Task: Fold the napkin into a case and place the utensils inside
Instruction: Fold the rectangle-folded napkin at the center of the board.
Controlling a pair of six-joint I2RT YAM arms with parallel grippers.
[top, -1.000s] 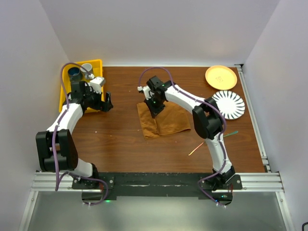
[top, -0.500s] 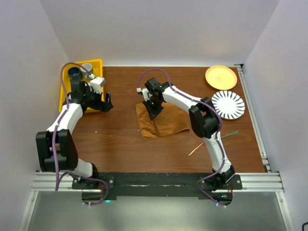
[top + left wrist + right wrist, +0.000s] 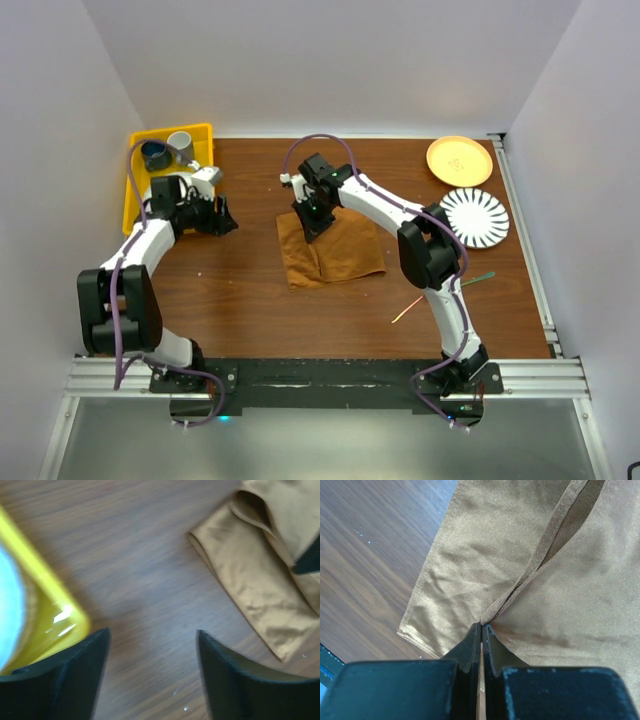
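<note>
Pinching a hemmed edge of the napkin [image 3: 485,545], the right tool [image 3: 481,626] has its 2 fingers pressed together on the cloth, and the hem runs up and away from the tips. The napkin lies in the middle of the table [image 3: 250,300], partly folded, with a strip doubled over along its left side. The left tool [image 3: 150,640] is spread and holds nothing, hanging over bare wood between the yellow tray [image 3: 50,615] and the napkin's left edge. 2 utensils [image 3: 408,310] lie on the right of the table, well apart from the cloth.

The cloth looks sleek and likely to slide, so the pinched edge is best carried low and straight across. The left tool could pin the left strip first, so the layers underneath do not drag. Letting go should wait until the edges lie parallel and flat.
</note>
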